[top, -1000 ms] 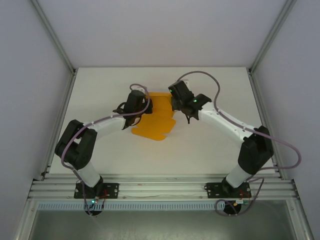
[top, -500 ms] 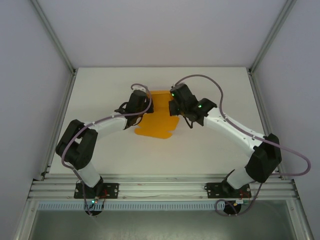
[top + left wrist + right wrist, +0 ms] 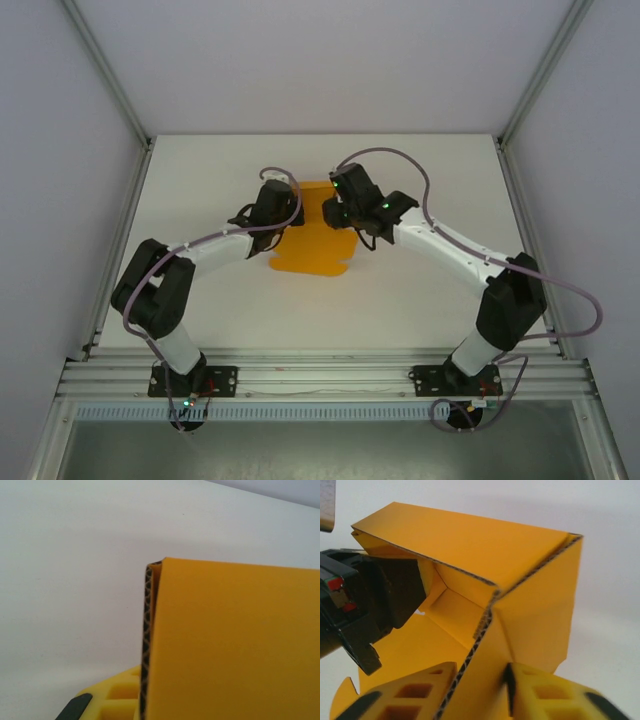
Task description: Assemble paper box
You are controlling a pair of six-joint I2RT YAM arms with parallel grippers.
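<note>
Top external view: the bright orange corrugated-card paper box [image 3: 315, 250] lies on the far half of the white table [image 3: 200, 180], about midway between its left and right edges. Its near part is flat on the surface and its far part is folded up between the two arms. The left end effector [image 3: 296, 215] is closed on an upright doubled wall of the box; in the left wrist view that wall runs down beside one yellow finger [image 3: 117, 692]. The right end effector [image 3: 336, 214] meets the box from the other side. In the right wrist view its yellow fingers [image 3: 550, 695] stand partly apart astride a raised wall, with slack around the card, so I read it as open rather than clamping. The box looks very light. Its panels seem stiff across the flat, but they should hinge readily at the scored creases. A hard pinch would likely crush the fluted edges, and the smooth faces may slip between the pads. The safest hold is probably on a full panel close to a fold line. Loose flaps and small tabs would likely bend away under any push.
</note>
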